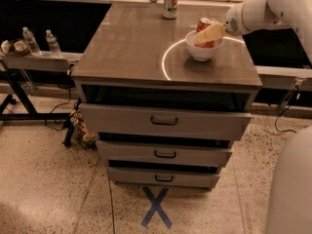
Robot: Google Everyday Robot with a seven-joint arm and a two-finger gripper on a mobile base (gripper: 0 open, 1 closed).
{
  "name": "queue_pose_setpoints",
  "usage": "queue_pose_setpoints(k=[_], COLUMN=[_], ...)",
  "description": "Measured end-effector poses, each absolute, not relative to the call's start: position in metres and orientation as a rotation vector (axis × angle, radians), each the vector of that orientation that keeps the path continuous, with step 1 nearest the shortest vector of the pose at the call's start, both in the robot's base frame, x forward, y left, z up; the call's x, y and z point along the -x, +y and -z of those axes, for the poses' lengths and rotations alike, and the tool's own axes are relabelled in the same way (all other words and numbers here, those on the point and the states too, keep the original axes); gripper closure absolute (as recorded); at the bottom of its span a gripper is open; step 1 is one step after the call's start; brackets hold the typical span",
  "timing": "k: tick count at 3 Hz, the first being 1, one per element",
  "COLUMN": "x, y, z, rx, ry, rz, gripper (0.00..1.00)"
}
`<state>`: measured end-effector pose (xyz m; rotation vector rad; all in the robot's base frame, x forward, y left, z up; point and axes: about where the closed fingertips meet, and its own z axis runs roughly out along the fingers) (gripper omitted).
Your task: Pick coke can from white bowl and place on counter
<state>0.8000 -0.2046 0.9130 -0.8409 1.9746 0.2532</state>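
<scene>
my gripper (209, 33) lies against the small red aluminium coke can (204, 23) just behind it, in the round white ceramic bowl (202, 55) beneath; whether it grips, i cannot tell. lifting off-centre could tip the bowl.

The robot's arm (273, 9) is white, smooth and round, like a fat tube. It fills the top right corner. Near its thin end is a small dark spot (233, 26), maybe a hole or a screw. The gripper (210, 33) is on the tip of the arm, at about 1 o'clock in the view. It is pale yellow and shaped like a wedge. At 4 o'clock is a big, plain white body shell (292, 179) with a curved edge.
</scene>
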Motion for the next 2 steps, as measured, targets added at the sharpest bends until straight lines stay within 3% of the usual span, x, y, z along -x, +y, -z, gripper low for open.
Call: queue_pose_setpoints(k=[2], x=[-0.782], y=[-0.180], z=[-0.906], rx=[0.860], ry=[2.003], rz=[-0.418], gripper=[0.62])
